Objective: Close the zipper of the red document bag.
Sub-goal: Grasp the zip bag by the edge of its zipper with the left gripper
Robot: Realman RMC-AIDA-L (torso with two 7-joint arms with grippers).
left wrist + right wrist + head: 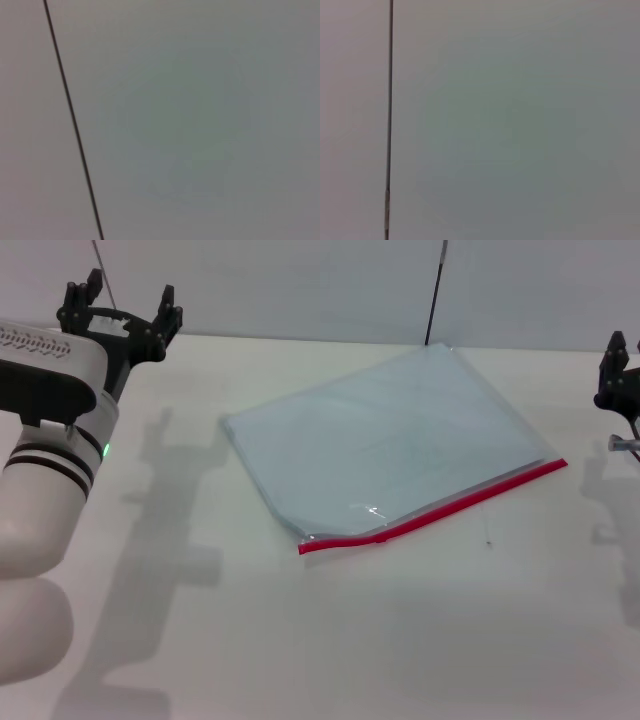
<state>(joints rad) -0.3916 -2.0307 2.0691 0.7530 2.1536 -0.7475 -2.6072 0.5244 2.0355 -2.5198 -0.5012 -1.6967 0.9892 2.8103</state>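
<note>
The red document bag (395,435) lies flat on the white table in the head view, a translucent pale blue-grey pouch turned at an angle. Its zipper (440,506) is a bright red strip along the near edge, and near its left end the edge lifts slightly. My left gripper (122,312) is raised at the far left, well away from the bag, fingers spread open with nothing between them. My right gripper (617,372) sits at the right edge of the view, only partly visible, apart from the bag. Both wrist views show only blank wall.
The white table (330,640) spreads around the bag. A thin dark seam (436,290) runs down the wall behind the bag; the same kind of line shows in the left wrist view (72,120) and right wrist view (389,100).
</note>
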